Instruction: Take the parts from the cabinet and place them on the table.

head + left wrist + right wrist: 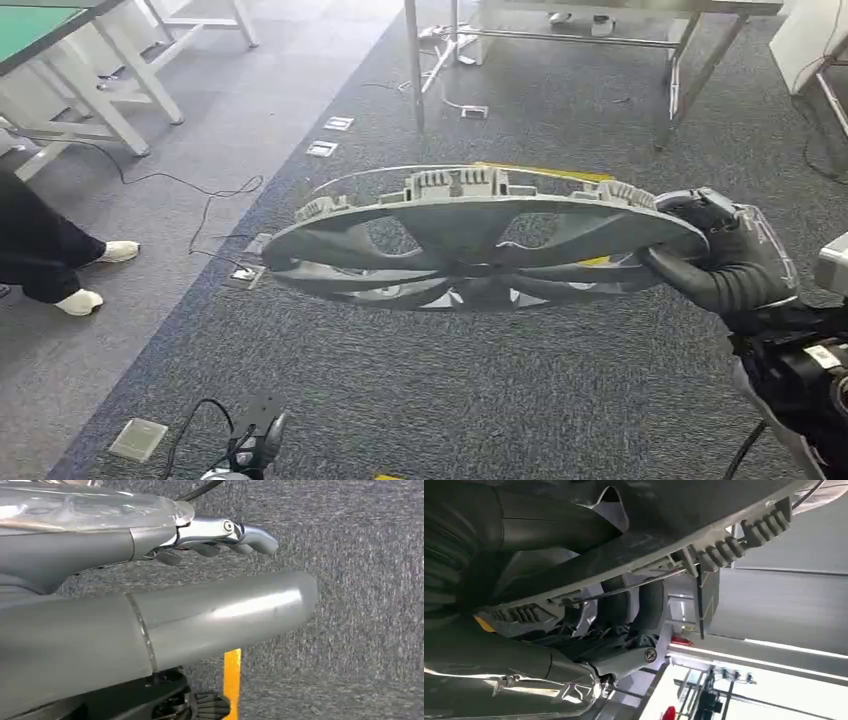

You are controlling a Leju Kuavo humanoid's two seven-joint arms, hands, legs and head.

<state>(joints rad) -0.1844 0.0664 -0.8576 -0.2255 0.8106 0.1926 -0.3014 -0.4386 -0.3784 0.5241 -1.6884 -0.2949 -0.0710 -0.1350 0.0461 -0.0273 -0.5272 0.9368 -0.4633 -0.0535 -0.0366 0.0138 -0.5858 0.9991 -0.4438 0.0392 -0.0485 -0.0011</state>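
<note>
A large grey wheel cover (470, 240), a spoked plastic disc with clips around its rim, hangs nearly flat above the carpet in the middle of the head view. My right hand (725, 255) grips its right edge, fingers wrapped over the rim. In the right wrist view the wheel cover's rim and clips (729, 545) run across close to the camera, with my right hand (539, 630) clamped around it. My left hand (220, 535) hangs over the carpet in the left wrist view, fingers spread and holding nothing.
Dark grey carpet (500, 400) lies below, with a lighter floor strip at the left. A metal-legged table (560, 40) stands ahead, another table (90, 60) at far left. A person's legs and white shoes (80, 300) are at the left edge. Floor sockets (320, 148) and cables lie around.
</note>
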